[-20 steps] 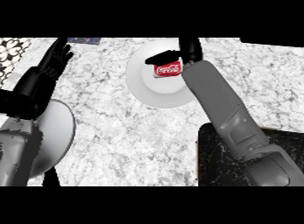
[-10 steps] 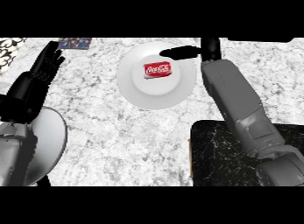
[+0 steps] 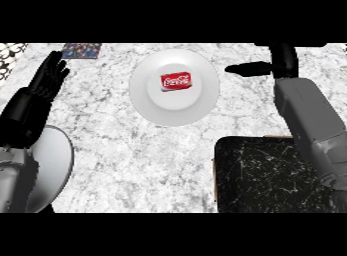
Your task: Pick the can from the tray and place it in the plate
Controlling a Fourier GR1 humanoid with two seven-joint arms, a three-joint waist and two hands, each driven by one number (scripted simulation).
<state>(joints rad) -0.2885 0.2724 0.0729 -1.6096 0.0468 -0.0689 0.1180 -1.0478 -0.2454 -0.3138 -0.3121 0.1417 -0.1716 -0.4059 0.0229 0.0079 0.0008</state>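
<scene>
The red can (image 3: 176,81) sat in the middle of the white plate (image 3: 152,102), so the main job looked done. The dark tray (image 3: 272,175) lay near the bottom, well apart from the plate. The right hand (image 3: 268,62) was just beside the plate and not touching the can, but I could not tell how its fingers were. The left hand (image 3: 47,80) rested at the left, fingers straight and up.

My left hand (image 3: 49,80) is matte black, with slim segmented fingers, on a black wrist joined to a boxy, jointed grey forearm. My right hand (image 3: 268,62) is the same black, joined to a long, boxy grey forearm with a darker seam near the elbow.
</scene>
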